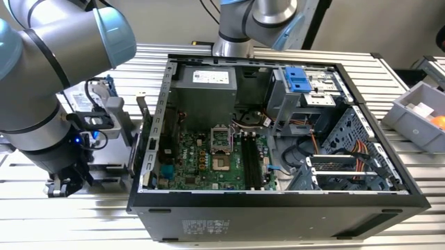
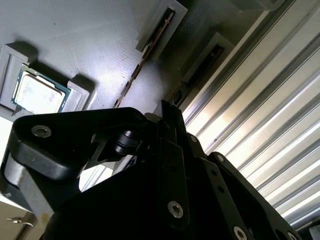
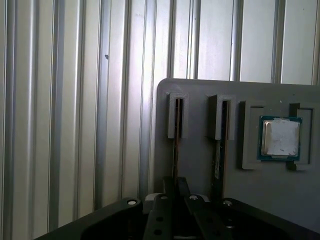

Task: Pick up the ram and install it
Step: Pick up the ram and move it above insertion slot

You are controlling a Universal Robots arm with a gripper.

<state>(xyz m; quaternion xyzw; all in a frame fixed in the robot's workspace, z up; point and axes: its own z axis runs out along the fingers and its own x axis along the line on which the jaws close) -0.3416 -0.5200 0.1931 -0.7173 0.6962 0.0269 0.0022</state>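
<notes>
The ram [image 3: 175,145] stands on edge in the slot of a grey holder [image 3: 197,92] nearest the holder's edge; in the second wrist view the ram [image 2: 200,70] runs straight into my fingertips. My gripper [image 3: 175,187] straddles this stick, its jaws close together on the stick's two faces, and the stick still sits in its slot. In the exterior view my gripper [image 1: 66,187] is low over the table, on the exterior view's left of the open computer case [image 1: 278,200]. The motherboard's black memory slots [image 1: 251,156] lie inside the case.
A second stick [image 3: 218,145] stands in the neighbouring slot, and a small square silver chip [image 3: 281,138] rests in a recess beside it. The ribbed metal table [image 3: 60,125] surrounds the holder. A grey bin [image 1: 417,112] sits on the exterior view's right. A second arm's base [image 1: 233,31] stands behind the case.
</notes>
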